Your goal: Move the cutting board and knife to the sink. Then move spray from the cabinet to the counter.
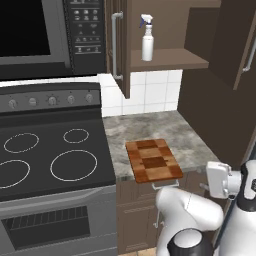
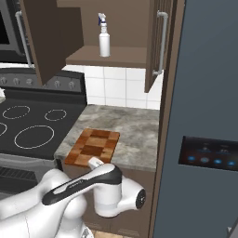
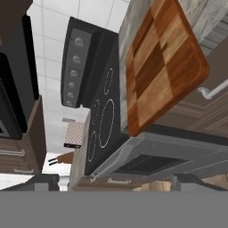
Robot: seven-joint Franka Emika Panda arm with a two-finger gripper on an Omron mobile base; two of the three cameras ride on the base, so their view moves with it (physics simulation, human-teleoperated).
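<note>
The checkered wooden cutting board (image 1: 152, 160) (image 2: 93, 146) (image 3: 162, 67) lies on the marble counter (image 1: 150, 127), its front end jutting over the edge. The white spray (image 1: 146, 37) (image 2: 104, 36) stands upright on the shelf of the open cabinet (image 1: 172, 59). My gripper (image 3: 116, 182) hangs low in front of the counter, above the board's level, open, its fingertips (image 3: 44, 180) wide apart with nothing between them. A small brown thing (image 3: 64, 158), perhaps the knife, lies on the counter beyond the stove. The sink is out of view.
The black stovetop (image 1: 50, 155) borders the counter on the left, under the microwave (image 1: 30, 30). A tall grey fridge (image 2: 204, 116) walls off the right side. The cabinet door (image 1: 120, 45) swings out above the counter. A drawer handle (image 3: 213, 91) sits under the board.
</note>
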